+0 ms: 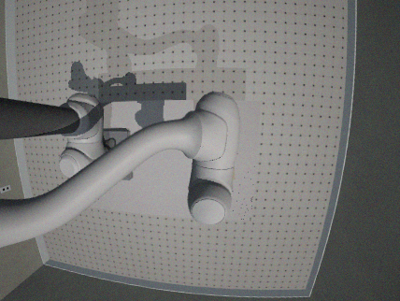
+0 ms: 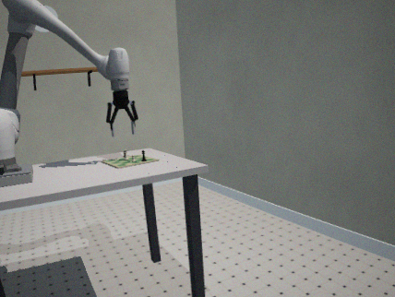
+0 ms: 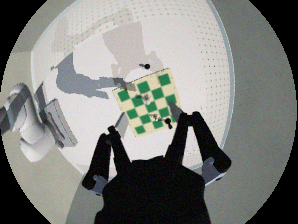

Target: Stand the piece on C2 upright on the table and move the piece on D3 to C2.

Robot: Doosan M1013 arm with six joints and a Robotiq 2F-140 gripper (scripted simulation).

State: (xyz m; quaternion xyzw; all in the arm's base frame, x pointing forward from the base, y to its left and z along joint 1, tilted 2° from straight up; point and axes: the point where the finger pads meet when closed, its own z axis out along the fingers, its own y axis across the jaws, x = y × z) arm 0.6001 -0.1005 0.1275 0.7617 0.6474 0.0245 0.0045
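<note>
Gripper (image 2: 122, 126): fingers spread, nothing held, hung high above the board (image 2: 129, 161). Pieces: two pale (image 2: 125, 153), two dark (image 2: 143, 156), upright at the board; squares unreadable. Descent is best made vertically, centred over the D3 piece, neighbours left untouched.

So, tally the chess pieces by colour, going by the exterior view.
Dark pieces: 1
Light pieces: 1
Total: 2 that can be made out at the board; any others are too small to tell.
</note>
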